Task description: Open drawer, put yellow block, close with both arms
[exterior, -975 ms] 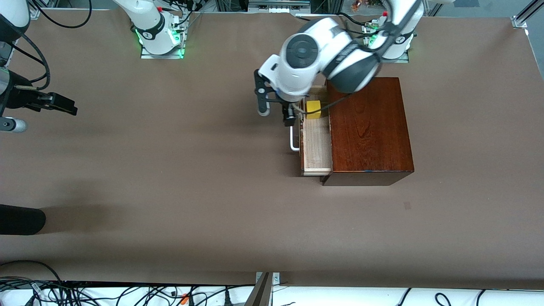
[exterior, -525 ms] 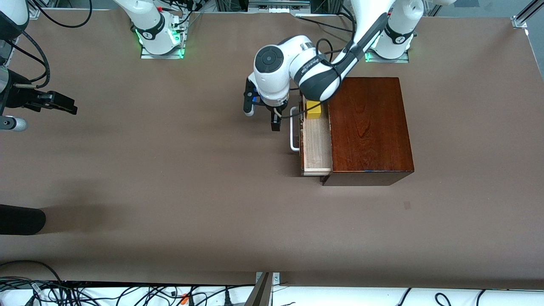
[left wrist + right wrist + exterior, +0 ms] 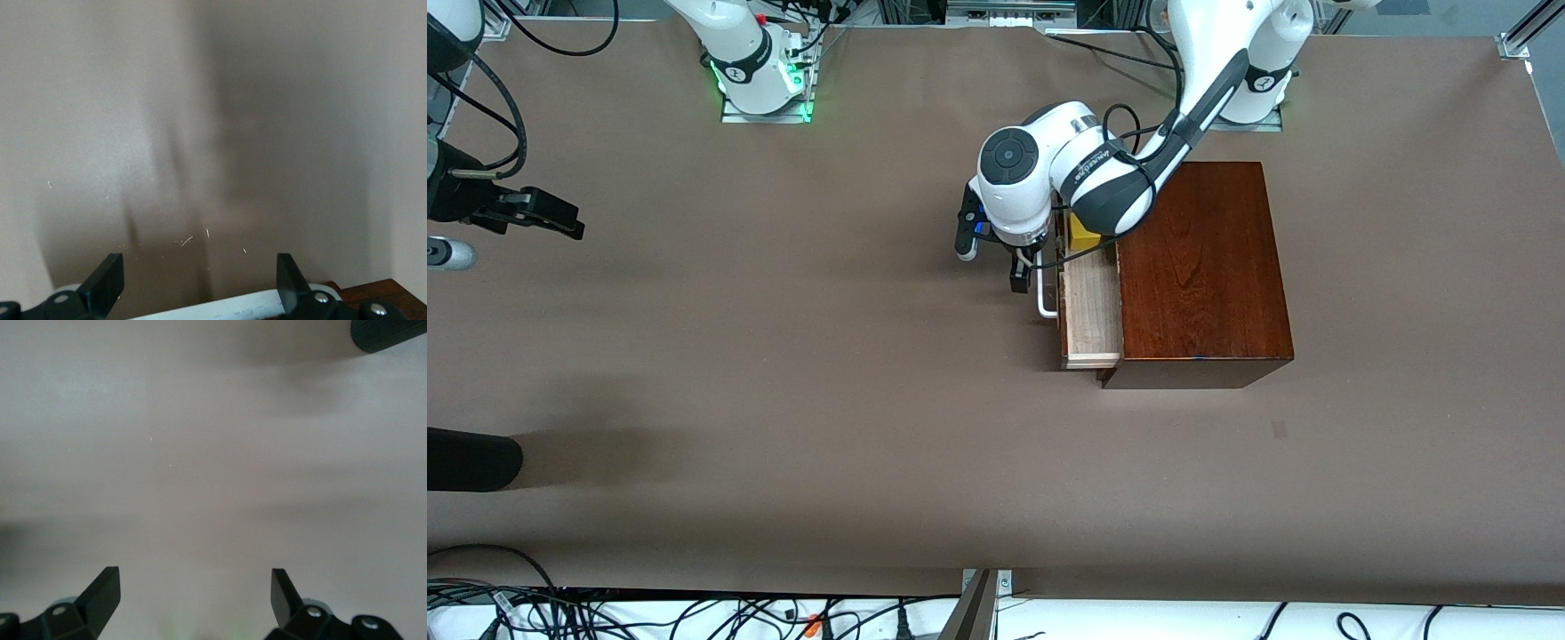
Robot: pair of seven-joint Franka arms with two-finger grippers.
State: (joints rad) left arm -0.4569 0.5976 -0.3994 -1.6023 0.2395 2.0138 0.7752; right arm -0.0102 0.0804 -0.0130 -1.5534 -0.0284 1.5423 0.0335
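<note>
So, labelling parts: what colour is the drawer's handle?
White handle; the front view shows it best.

1. even, soft overhead light on the table [image 3: 783,373].
2. broad, faint shadows lie across it.
3. the box [image 3: 1200,267] top shows a mild gloss.
4. both wrist views look hazy, with smeared shadows.

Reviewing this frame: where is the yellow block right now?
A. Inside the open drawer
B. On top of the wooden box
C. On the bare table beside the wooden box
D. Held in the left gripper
A. The yellow block sits in the pulled-out drawer, at its end nearer the robots' bases, partly hidden under the left arm; the left gripper is open and empty over the white handle.
</note>
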